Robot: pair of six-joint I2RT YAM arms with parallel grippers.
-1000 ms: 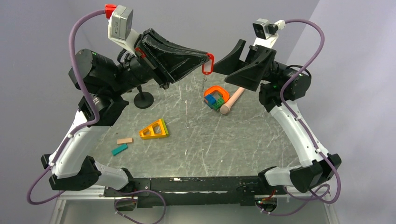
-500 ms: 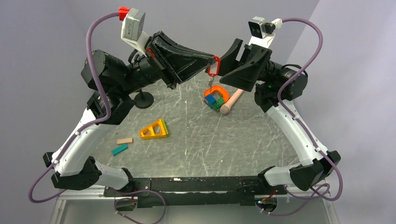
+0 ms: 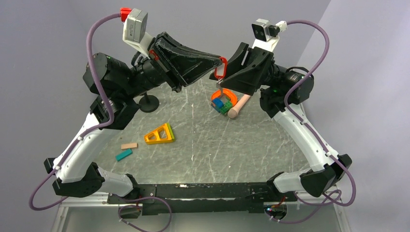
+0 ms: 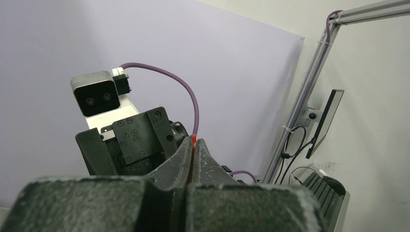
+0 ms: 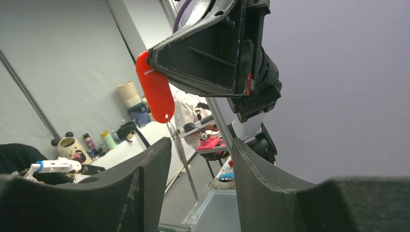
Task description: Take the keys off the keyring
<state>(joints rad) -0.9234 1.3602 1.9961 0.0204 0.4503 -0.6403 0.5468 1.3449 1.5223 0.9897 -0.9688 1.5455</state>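
The keys, a small red oval piece (image 3: 220,68), hang in the air between my two grippers, above the far middle of the table. My left gripper (image 3: 217,60) is shut on its top edge; in the left wrist view only a red sliver (image 4: 193,145) shows between the closed fingers. In the right wrist view the red piece (image 5: 155,88) hangs from the left fingertips, with a thin metal blade (image 5: 184,159) dangling under it. My right gripper (image 5: 200,145) is open, its fingers on either side of the blade's lower part without touching it. In the top view the right gripper (image 3: 223,81) is just right of the red piece.
An orange loop with blue and green blocks (image 3: 225,99) and a wooden cylinder (image 3: 240,105) lie below the grippers. A black stand (image 3: 149,102), a yellow triangle frame (image 3: 159,134), a tan block (image 3: 129,145) and a teal block (image 3: 124,154) lie to the left.
My left gripper has held the red piece nearly still. My right gripper has moved left and closed in on it, its open fingers now around the hanging blade.
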